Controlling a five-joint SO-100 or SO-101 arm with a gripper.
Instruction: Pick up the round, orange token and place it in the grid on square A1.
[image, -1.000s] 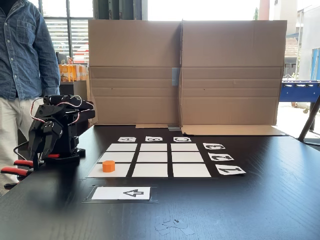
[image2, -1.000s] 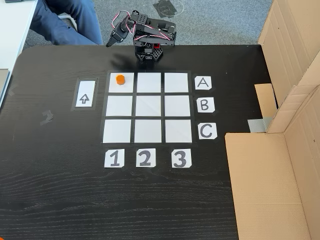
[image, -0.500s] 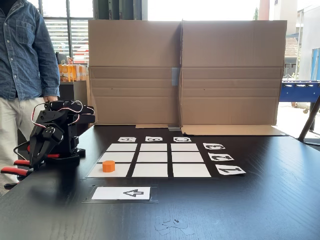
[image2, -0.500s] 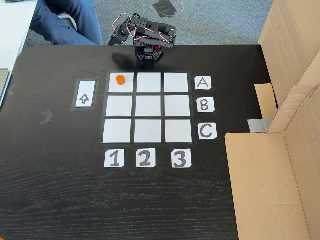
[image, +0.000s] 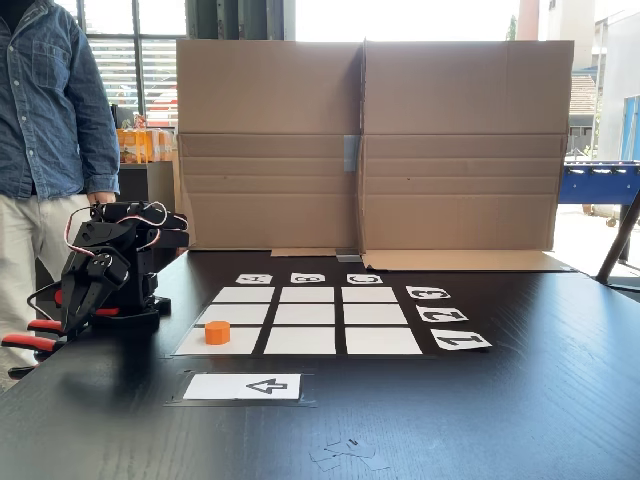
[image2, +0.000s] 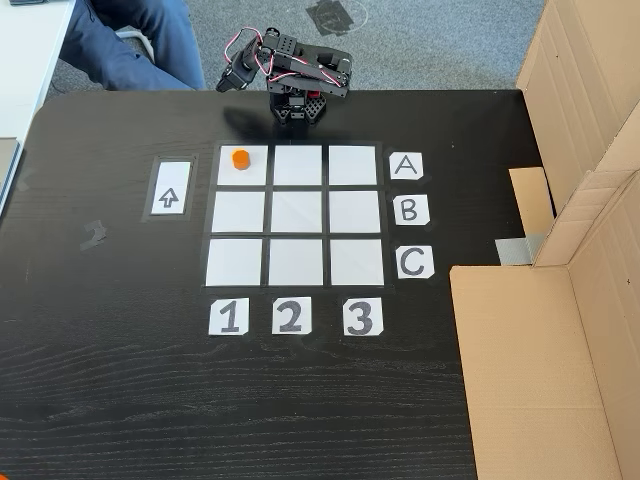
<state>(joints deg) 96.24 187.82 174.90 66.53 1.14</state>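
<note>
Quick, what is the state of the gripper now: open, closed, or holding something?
Gripper: holds nothing; it is closed. It hangs apart from the token, which sits on square A1.

My arm (image: 112, 262) is all black plastic, blocky servo housings stacked link on link, with angular printed brackets between them. Thin red, white and black servo cables (image: 72, 222) loop loose over the top and back of it; from above I see the same wires (image2: 243, 36) arcing over the upper links. The base (image2: 297, 106) is a squat black block with bits of red showing low down. The gripper (image: 78, 305) has black tapered fingers. I can't make out screws or markings.
</note>
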